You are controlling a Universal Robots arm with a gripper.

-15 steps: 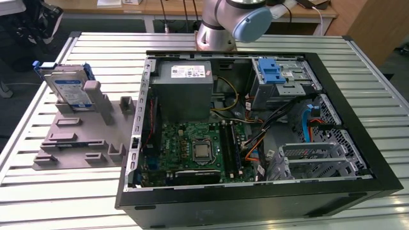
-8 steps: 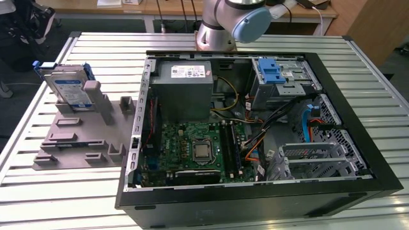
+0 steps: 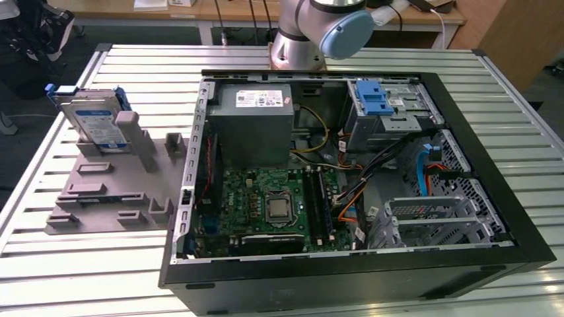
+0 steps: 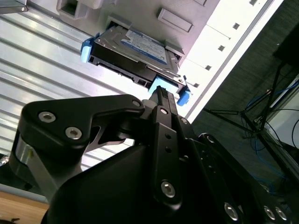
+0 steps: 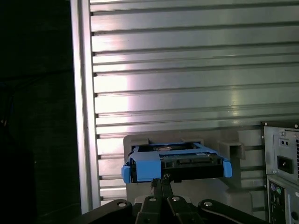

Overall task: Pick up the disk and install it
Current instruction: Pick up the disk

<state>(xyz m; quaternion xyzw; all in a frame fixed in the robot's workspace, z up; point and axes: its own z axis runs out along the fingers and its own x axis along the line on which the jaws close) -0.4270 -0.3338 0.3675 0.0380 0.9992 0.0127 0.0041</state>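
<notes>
Starting with the disk [image 3: 95,122]: parked on edge at the upper left of the exterior view, label facing out, blue frame wrapping its sides. Slotted into a grey stand [image 3: 105,198], probably to leave the upper edge and the blue tabs free for a grab instead of lying flat on the table [image 3: 53,277]. Not yet lifted, nowhere near a bay.

Over to the first wrist view: looking along the gripper [image 5: 161,179] toward that same disk, narrow end and blue corner tab dead ahead. Fingers pinched together to one thin point, nothing between them, nothing held. Lined up with the blue frame, by the look of it, though impossible to say how much air lies between tips and plastic. Same story in the second wrist view: closed tips aimed at a blue tab, no hold on it.

Moving outward: open computer case [image 3: 352,277] across the centre and right of the exterior view, side panel off, presumably for clear access from above. Silver cage with a blue latch [image 3: 384,99] at the upper right inside it, grey box with a white sticker [image 3: 253,125] beside it toward the middle. Arm [image 3: 304,33] rooted at the top centre, behind the case, base well apart from the stand.
</notes>
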